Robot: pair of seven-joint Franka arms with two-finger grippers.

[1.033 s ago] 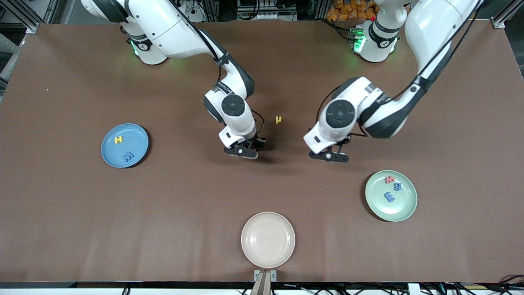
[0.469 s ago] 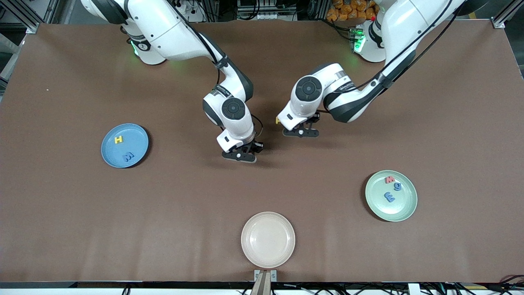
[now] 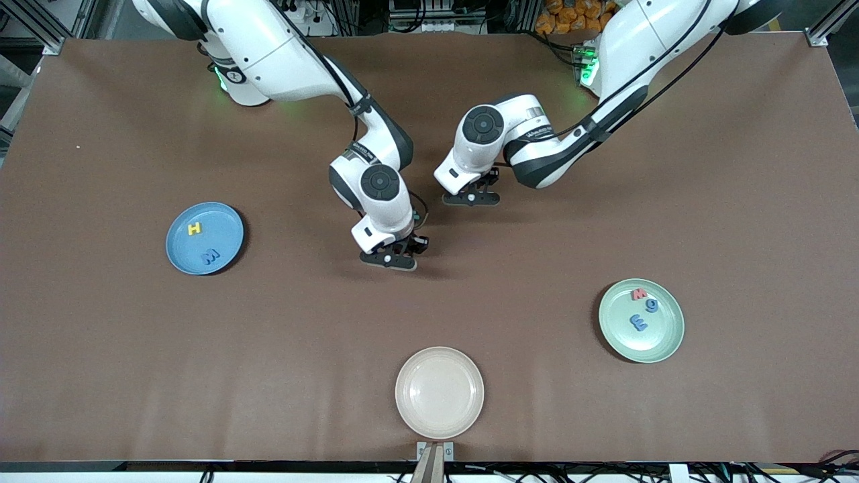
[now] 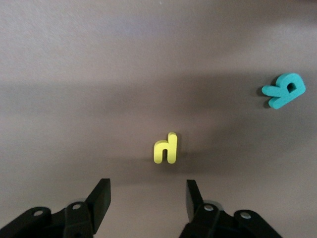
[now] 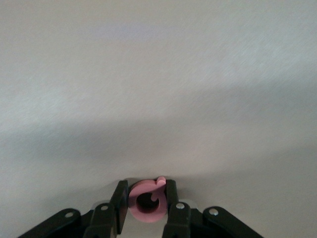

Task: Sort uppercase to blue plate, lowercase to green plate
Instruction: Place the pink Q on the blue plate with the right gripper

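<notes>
We find the right gripper (image 5: 147,198) clenched on the red Q (image 5: 146,202) above mid-table. The left gripper (image 4: 147,198) hangs spread over the tiny yellow letter (image 4: 166,148), teal letter (image 4: 284,90) nearby.

Robotics lab: two white arms (image 3: 295,60) bolted to a brown-covered worktop (image 3: 134,349), aluminium framing (image 3: 40,27) at the corners, cable bundles (image 3: 429,13) along the far edge, green status lights (image 3: 589,70) at the bases.
</notes>
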